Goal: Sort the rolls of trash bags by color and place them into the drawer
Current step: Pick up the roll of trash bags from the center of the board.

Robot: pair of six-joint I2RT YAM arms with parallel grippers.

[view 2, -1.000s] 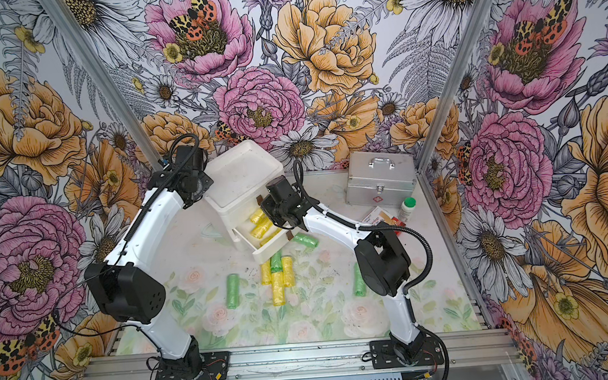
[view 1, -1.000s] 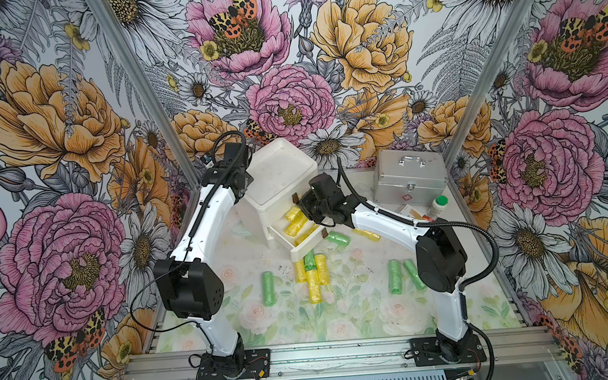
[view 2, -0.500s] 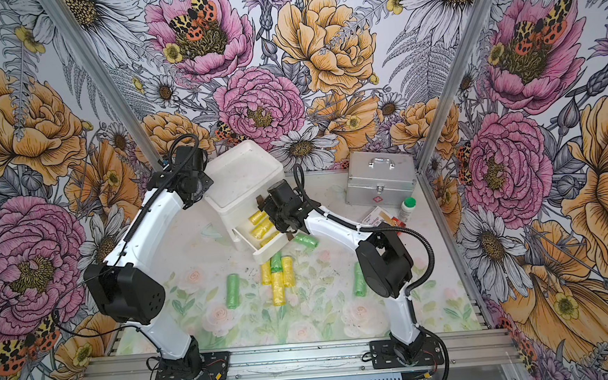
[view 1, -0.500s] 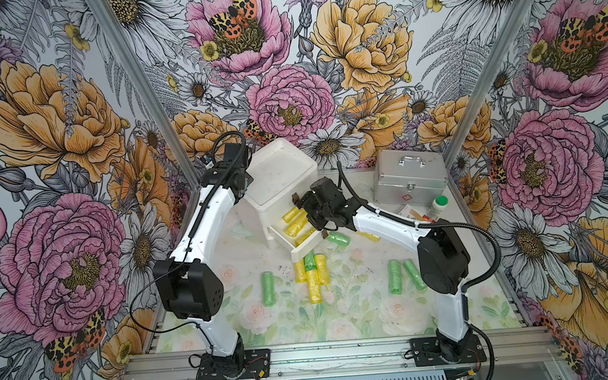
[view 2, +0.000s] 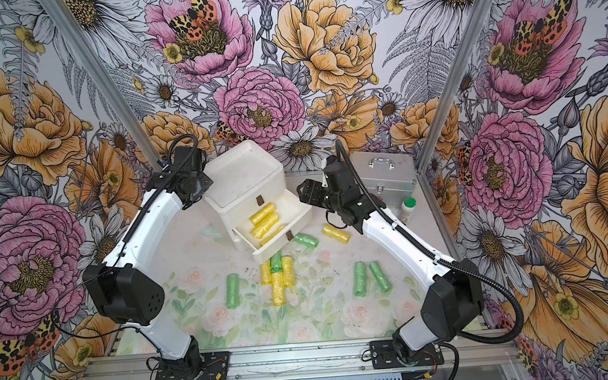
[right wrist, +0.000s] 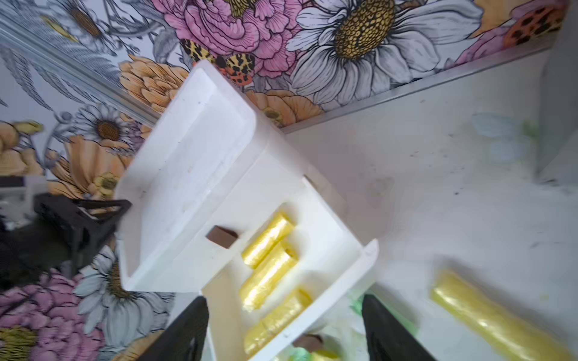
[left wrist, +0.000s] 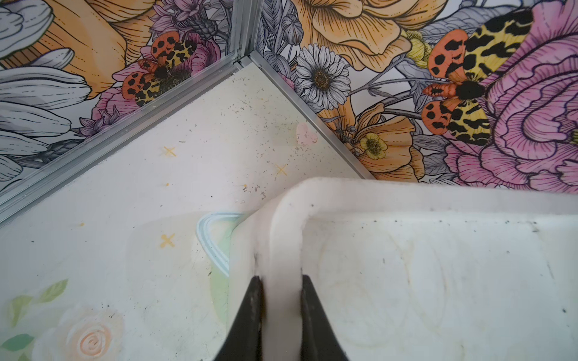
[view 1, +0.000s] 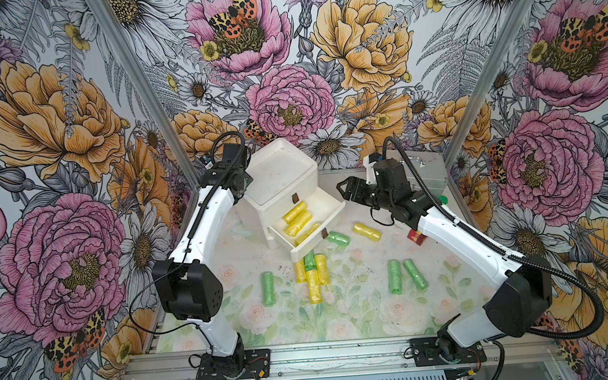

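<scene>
the small white plastic chest of stacked drawers (view 1: 280, 170) stands at the back of the floral-print table (view 1: 357, 314). its bottom drawer (view 1: 306, 246) is pulled out, and a few crinkly yellow rolls of trash bags (view 1: 297, 217) lie side by side inside it. the other drawers are closed, so what they contain cannot be told.

the left gripper (left wrist: 279, 283) is clenched on the raised rim of the chest's top, one black finger on each side, apparently steadying it. the right gripper (view 1: 345, 191) hangs above the far end of the open drawer with its jaws spread, grasping nothing.

the yellow sort looks partly done. one yellow roll (view 1: 367, 230) lies on the table near the drawer, and a mixed bunch of yellow rolls with a green one (view 1: 313, 275) sits just before the drawer front. the greens look untouched: one (view 1: 337, 238) beside the drawer's brown tab, a single one (view 1: 268, 288) toward the left arm, and a pair (view 1: 394, 276) toward the right arm. no purple roll shows anywhere.
</scene>
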